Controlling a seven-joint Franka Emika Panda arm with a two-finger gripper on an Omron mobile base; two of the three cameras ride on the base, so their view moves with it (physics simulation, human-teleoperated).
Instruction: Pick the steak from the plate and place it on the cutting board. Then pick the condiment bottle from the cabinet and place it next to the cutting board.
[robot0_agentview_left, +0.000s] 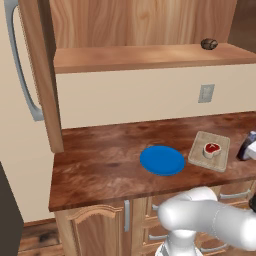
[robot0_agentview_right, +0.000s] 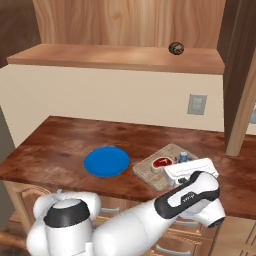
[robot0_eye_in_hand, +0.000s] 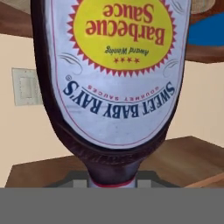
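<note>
Condiment bottle (robot0_eye_in_hand: 114, 83) clamped in end effector (robot0_agentview_right: 186, 165), just right of cutting board (robot0_agentview_left: 209, 151), near surface (robot0_agentview_left: 105, 160) front edge. Steak (robot0_agentview_left: 211, 149) on board; plate (robot0_agentview_left: 162, 160) left of it, bare. Open surface further left. In hand view, bottle's long axis runs top-bottom, label upside down.
</note>
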